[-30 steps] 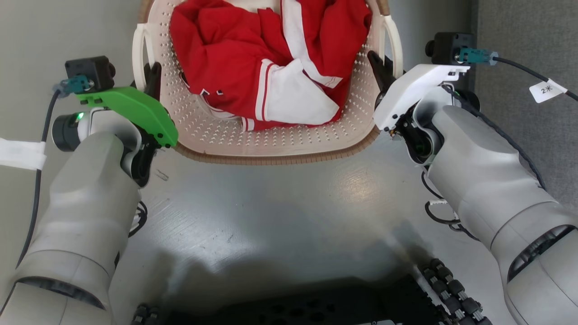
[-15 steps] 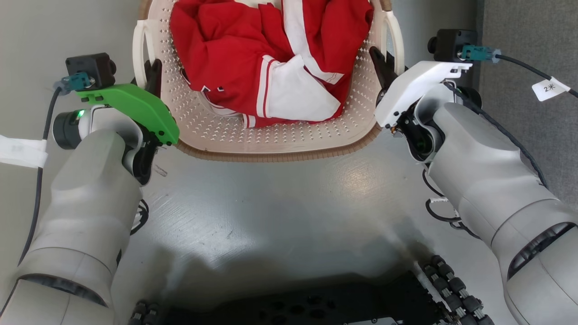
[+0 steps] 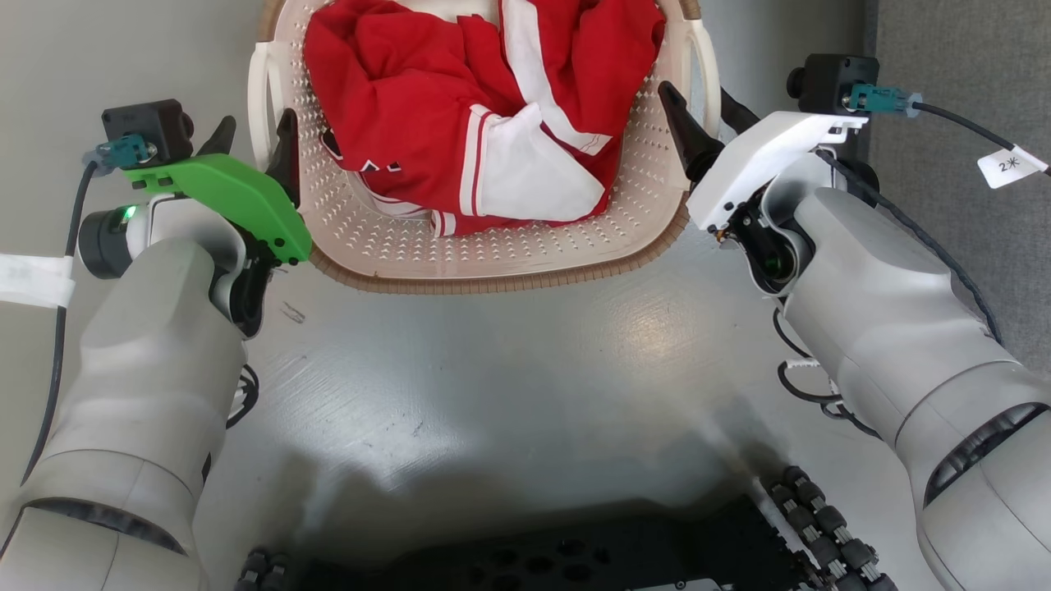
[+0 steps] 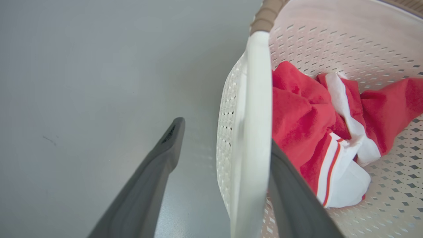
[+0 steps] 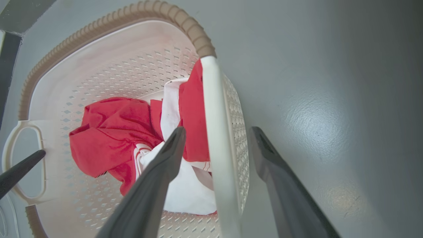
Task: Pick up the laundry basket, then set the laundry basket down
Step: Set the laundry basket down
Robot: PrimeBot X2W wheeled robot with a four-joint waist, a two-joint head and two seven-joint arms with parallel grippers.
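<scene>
As each straddles a laundry basket [image 3: 493,263] handle [image 3: 259,90], left gripper [image 3: 256,121], right gripper [image 3: 695,90] splayed

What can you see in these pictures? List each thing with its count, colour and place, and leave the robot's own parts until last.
basket: one, cream with a brown rim, on the floor between the grippers
garment: one, red and white, crumpled inside the basket
floor: one, glossy grey, under everything
strip: one, darker grey, far right edge
tag: one, white, on the right arm's cable
tape: one, white, on the left arm's cable
left gripper: one, dark fingers, green cover, open astride the left handle
right gripper: one, dark fingers, white cover, open astride the right handle
base: one, black, bottom edge
</scene>
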